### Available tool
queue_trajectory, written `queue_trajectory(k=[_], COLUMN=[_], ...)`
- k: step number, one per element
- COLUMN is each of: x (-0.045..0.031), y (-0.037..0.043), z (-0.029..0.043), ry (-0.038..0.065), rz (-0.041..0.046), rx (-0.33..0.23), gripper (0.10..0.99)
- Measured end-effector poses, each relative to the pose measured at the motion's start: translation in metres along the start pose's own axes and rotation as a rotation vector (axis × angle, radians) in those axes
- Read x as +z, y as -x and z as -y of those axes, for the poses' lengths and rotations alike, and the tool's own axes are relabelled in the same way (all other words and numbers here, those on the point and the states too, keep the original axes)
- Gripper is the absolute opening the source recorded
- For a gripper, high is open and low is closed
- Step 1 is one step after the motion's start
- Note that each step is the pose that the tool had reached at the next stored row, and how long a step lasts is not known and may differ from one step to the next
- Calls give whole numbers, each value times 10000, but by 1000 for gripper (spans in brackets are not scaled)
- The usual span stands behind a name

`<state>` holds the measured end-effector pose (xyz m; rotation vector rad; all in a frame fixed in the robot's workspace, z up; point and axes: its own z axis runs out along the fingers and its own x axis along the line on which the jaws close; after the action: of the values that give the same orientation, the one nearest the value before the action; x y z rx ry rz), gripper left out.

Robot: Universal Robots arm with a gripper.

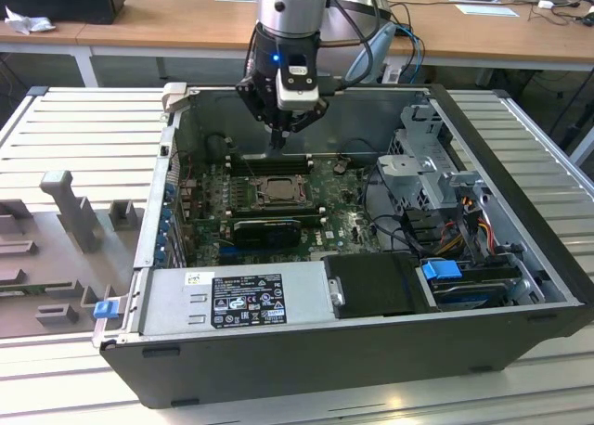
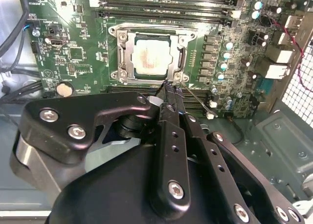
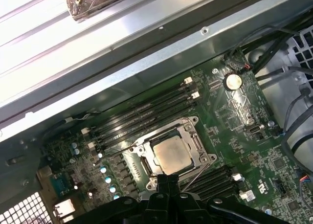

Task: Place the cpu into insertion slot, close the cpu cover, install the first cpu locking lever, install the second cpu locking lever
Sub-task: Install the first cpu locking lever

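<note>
Green board (image 2: 73,57) | cpu (image 2: 151,57) lies flat, cpu cover (image 2: 122,55) down | gripper (image 2: 168,87) pinched together

I see the exterior view evenly lit from overhead: the ribbed tabletop (image 1: 83,128) is bright, and the inside of the computer case (image 1: 371,119) sits in softer shade. In the first wrist view, hard glare washes out the ribbed tabletop. In the second wrist view, the cpu (image 2: 152,56) shows a pale, blown-out sheen on its metal top.
</note>
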<state>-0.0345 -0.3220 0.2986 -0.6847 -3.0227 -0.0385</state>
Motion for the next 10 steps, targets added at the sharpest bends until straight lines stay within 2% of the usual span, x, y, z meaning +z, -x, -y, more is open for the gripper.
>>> queue_trajectory(k=[7, 10], x=[0, 0], y=[0, 0], z=[0, 0], ry=[-21, -41], rz=[-7, -13], rx=[-464, -898], gripper=[106, 106])
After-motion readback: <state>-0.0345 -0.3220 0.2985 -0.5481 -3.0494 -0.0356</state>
